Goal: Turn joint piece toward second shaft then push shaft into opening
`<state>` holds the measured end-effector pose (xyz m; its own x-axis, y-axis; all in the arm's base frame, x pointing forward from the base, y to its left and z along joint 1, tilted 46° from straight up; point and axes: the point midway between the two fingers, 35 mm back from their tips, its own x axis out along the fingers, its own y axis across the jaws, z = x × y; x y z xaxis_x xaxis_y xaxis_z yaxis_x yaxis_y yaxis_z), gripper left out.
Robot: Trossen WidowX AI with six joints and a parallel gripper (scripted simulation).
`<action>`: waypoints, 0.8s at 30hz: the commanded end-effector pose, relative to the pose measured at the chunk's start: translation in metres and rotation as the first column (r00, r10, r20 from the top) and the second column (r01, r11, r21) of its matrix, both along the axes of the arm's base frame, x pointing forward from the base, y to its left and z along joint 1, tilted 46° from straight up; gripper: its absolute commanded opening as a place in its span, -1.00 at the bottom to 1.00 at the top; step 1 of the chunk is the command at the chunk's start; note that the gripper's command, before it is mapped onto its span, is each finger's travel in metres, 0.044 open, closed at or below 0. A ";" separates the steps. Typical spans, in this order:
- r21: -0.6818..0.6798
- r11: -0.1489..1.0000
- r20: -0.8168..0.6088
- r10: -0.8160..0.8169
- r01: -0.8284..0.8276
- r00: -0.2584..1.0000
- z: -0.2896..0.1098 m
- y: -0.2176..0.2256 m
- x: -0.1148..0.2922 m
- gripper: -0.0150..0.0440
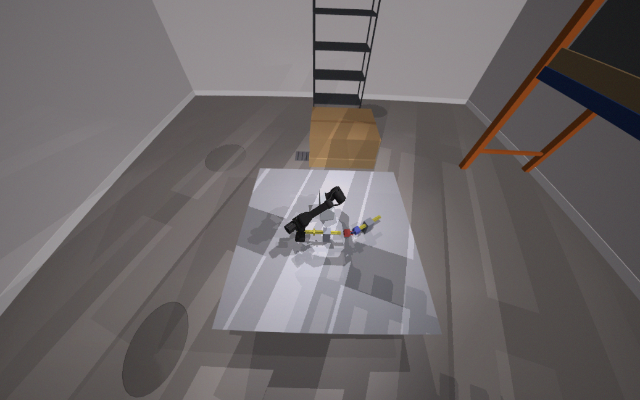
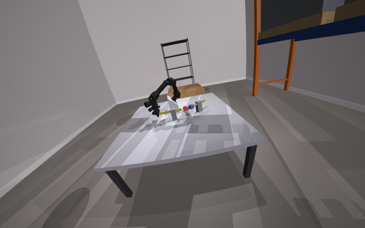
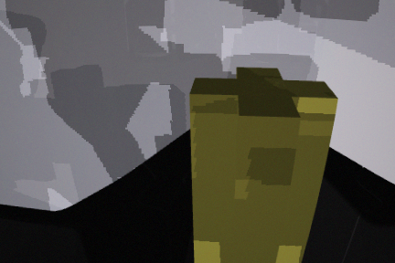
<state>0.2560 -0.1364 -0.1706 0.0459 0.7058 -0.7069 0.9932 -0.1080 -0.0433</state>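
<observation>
- In the wrist view, the lower part of the yellow shaft [image 1: 332, 232] [image 2: 167, 112] [image 3: 256, 173] is cut off by the bottom edge.
- The fingertips of the end effector [image 1: 301, 234] [image 2: 157, 114] [image 3: 243, 137] are too small to tell apart from above.
- The opening of the red joint piece [image 1: 347, 233] [image 2: 185, 108] is too small to make out.
- The tall black shelf [image 1: 339, 45] [image 2: 176, 55] runs off the top view's upper edge.

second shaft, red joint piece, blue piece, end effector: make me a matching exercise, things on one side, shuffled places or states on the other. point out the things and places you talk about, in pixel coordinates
1. second shaft [image 1: 313, 232] [image 2: 165, 112] [image 3: 256, 205]
2. red joint piece [image 1: 346, 233] [image 2: 185, 108]
3. blue piece [image 1: 356, 230] [image 2: 190, 106]
4. end effector [image 1: 300, 236] [image 2: 157, 114]

A. between the red piece and the fixed shaft's block [image 1: 368, 225] [image 2: 198, 105]
B. shut on a yellow shaft
C. running through the other block [image 1: 326, 234] [image 2: 173, 114]
D. facing the second shaft's free end across a gap

1-C, 2-D, 3-A, 4-B
</observation>
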 end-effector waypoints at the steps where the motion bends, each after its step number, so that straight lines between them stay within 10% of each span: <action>1: 0.001 1.000 0.003 -0.008 0.008 1.000 0.005 0.005 0.001 -0.49; 24: 0.003 1.000 0.005 -0.011 0.011 1.000 0.029 0.029 0.005 -0.49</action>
<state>0.2597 -0.1116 -0.1465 0.0532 0.7046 -0.7076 0.9926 -0.1147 -0.0396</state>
